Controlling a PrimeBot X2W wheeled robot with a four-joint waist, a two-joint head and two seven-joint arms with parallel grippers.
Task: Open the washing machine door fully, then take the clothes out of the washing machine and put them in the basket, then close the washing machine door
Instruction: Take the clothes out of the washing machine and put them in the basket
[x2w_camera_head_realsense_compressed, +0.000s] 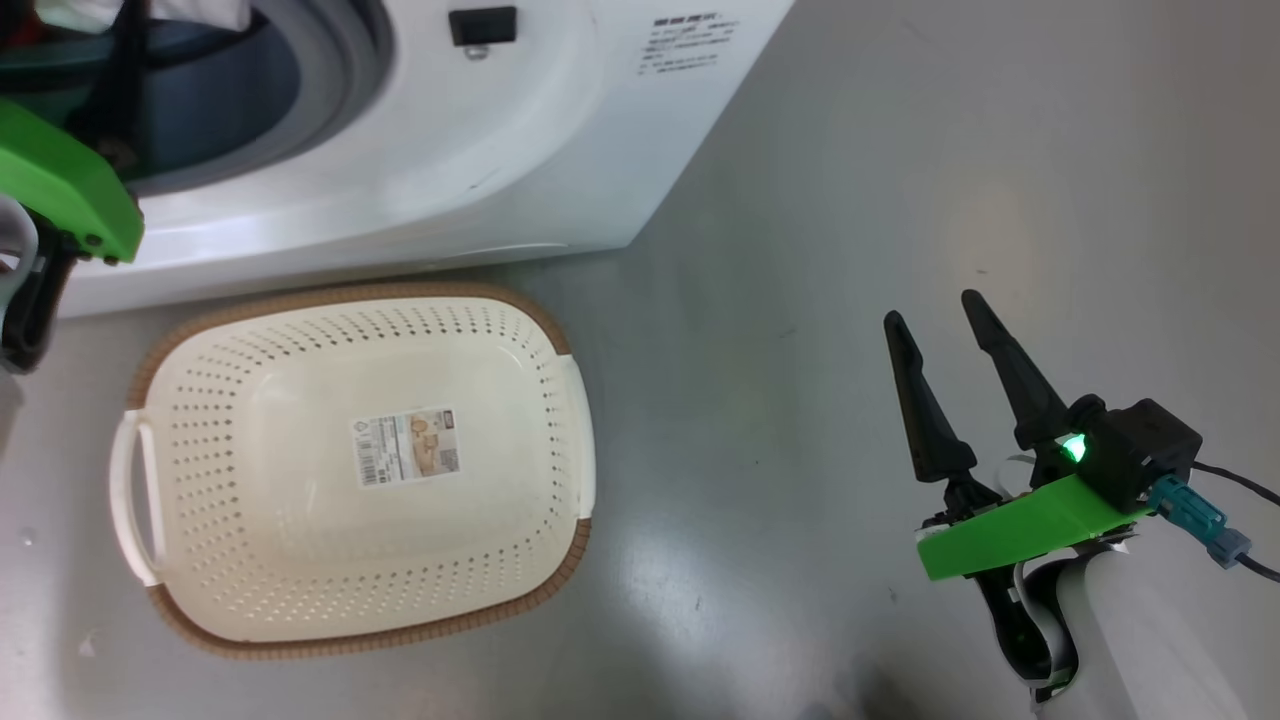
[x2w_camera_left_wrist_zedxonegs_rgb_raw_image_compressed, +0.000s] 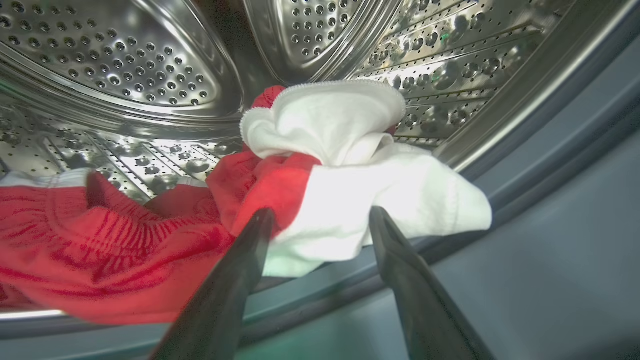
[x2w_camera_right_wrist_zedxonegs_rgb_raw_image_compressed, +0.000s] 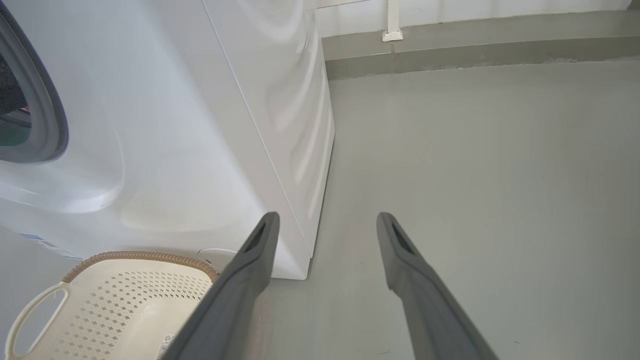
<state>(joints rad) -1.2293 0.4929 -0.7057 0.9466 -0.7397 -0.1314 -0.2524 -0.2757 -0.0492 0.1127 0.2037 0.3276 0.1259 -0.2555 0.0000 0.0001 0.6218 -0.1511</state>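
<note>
**A:** Where are the clothes (x2w_camera_left_wrist_zedxonegs_rgb_raw_image_compressed: 165, 235)?

**B:** In the perforated steel drum (x2w_camera_left_wrist_zedxonegs_rgb_raw_image_compressed: 125, 65) of the washing machine (x2w_camera_head_realsense_compressed: 420, 170), heaped at its front lip by the grey-blue gasket (x2w_camera_left_wrist_zedxonegs_rgb_raw_image_compressed: 575, 165). In my left wrist view the red fabric lies at 8 o'clock, and a bunched white part stands up at the centre.

**A:** And your left jaws?

**B:** Spread wide, pinching nothing. Their two dark fingers (x2w_camera_left_wrist_zedxonegs_rgb_raw_image_compressed: 225, 300) rise from 6 o'clock. One tip stands where red meets white, the other over the white fold, with the white part between them. I cannot tell whether they touch the fabric. In the head view that arm's green bracket (x2w_camera_head_realsense_compressed: 70, 190) sits at 10 o'clock, at the machine's mouth.

**A:** The right jaws?

**B:** Also spread, holding nothing. They are at 4 o'clock in the head view, over the grey floor (x2w_camera_head_realsense_compressed: 900, 180), with their fingers (x2w_camera_head_realsense_compressed: 930, 420) pointing toward 12. They are well apart from the machine.

**A:** The basket (x2w_camera_head_realsense_compressed: 300, 570)?

**B:** On the floor at 8 o'clock in the head view, just in front of the machine, with a paper label (x2w_camera_head_realsense_compressed: 405, 447) on its bottom. In my right wrist view its woven-look rim shows at 7 o'clock.
</note>
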